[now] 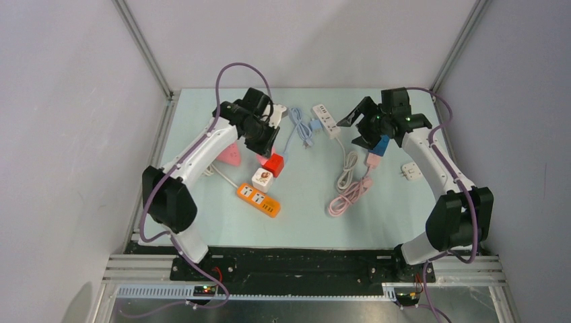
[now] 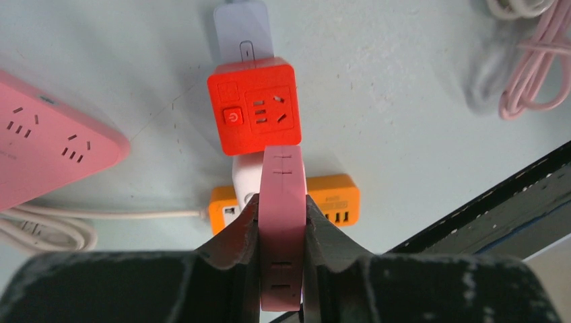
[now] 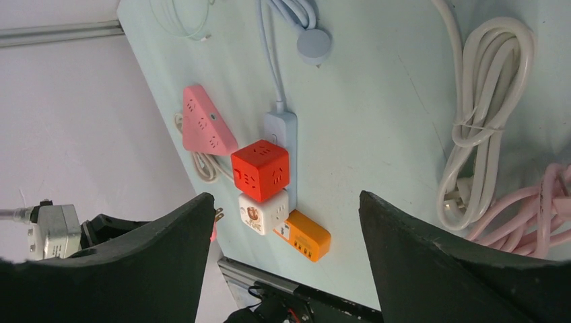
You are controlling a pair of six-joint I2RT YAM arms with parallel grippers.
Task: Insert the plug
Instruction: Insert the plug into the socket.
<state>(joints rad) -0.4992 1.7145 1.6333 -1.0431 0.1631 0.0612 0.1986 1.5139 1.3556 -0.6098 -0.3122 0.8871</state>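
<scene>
Above the red cube socket (image 2: pixel 254 111), on the left half of the pale table (image 1: pixel 310 222), your left gripper (image 2: pixel 283 202) pinches a flat pink plug (image 2: pixel 283 168) edge-on between both fingers. The plug's front end points at the cube's face, which carries the power button and slot sets. Whether the prongs line up with those slots cannot be told from the wrist view.

The cube sits just beside a white cube adapter (image 1: pixel 262 179) and near an orange power strip (image 1: pixel 258 200). A pink triangular strip (image 3: pixel 207 121) lies off to one side. Your right gripper (image 3: pixel 286 198) hangs with its jaws spread wide and nothing between them, near the coiled white cord (image 3: pixel 481 114) and pink cord (image 3: pixel 532 215).

Expect the plug to be light, rigid and smooth-sided, and so likely to twist in a narrow pinch. Grip it across the flat body, back from the prongs. The cube also looks light and may slide when you press.
</scene>
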